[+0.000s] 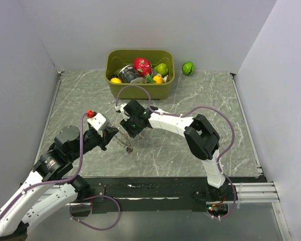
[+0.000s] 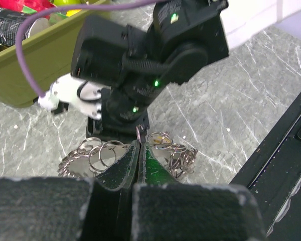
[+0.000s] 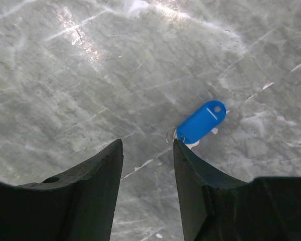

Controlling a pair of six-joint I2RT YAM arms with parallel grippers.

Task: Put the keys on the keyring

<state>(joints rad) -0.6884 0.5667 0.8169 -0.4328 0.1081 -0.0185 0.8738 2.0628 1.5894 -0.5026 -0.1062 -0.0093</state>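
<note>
My left gripper point(image 2: 139, 143) is shut on the keyring point(image 2: 93, 154), a thin metal ring with a beaded rim and several small split rings hanging on both sides of the jaws. In the top view the left gripper point(image 1: 112, 134) holds the keyring point(image 1: 125, 144) high above the table. My right gripper point(image 3: 147, 143) is open and empty, pointing down at the table. A blue-headed key point(image 3: 200, 122) with a small ring lies flat just beyond its right fingertip. In the top view the right gripper point(image 1: 132, 130) hangs right beside the keyring. The blue key is hidden there.
An olive-green bin point(image 1: 139, 89) of toy fruits stands at the back centre, with a green ball point(image 1: 188, 68) to its right. A small red thing point(image 1: 90, 113) sits by the left wrist. The right gripper's black body point(image 2: 126, 136) shows in the upper middle of the left wrist view.
</note>
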